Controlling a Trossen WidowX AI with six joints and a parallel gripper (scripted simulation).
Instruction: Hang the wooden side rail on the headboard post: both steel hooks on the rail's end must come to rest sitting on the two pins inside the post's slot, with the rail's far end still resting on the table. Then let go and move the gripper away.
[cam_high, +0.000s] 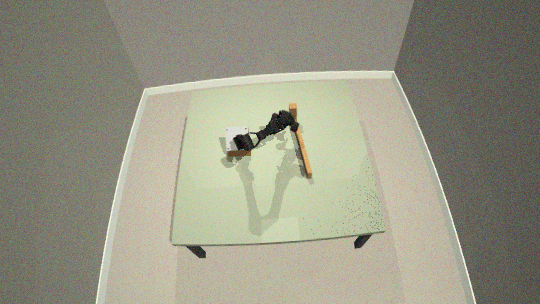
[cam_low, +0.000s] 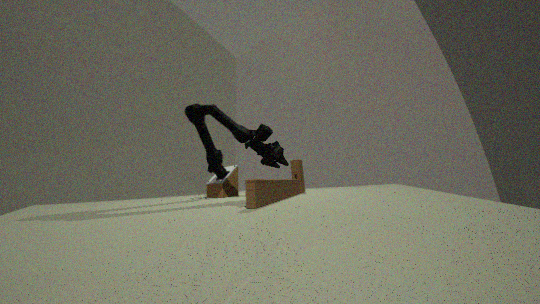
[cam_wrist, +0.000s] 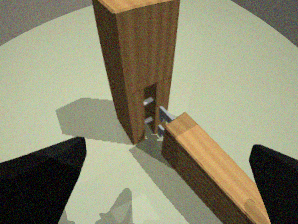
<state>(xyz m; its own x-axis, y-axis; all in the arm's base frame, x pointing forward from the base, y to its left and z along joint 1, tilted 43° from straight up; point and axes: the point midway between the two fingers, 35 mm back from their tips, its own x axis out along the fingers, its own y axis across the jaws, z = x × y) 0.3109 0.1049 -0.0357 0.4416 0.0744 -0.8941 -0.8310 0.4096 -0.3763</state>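
Observation:
The wooden headboard post (cam_high: 293, 107) (cam_low: 297, 170) (cam_wrist: 145, 45) stands upright on the table. In the wrist view its dark slot shows an upper pin (cam_wrist: 148, 101) and a lower pin (cam_wrist: 148, 120). The wooden rail (cam_high: 304, 155) (cam_low: 270, 193) (cam_wrist: 215, 160) appears to lie along the table, its near end close to the post. Its upper steel hook (cam_wrist: 165, 114) and lower steel hook (cam_wrist: 161, 131) point at the post's face, just right of the slot and apart from the pins. My gripper (cam_high: 295, 127) (cam_low: 283, 165) (cam_wrist: 171, 151) is open and empty above the rail's hook end.
The arm's base sits on a white plate (cam_high: 231, 134) over a wooden block (cam_high: 239, 153) (cam_low: 231, 185), left of the rail. The table (cam_high: 210, 215) (cam_low: 350, 240) (cam_wrist: 30, 90) has its front edge well beyond the rail's far end.

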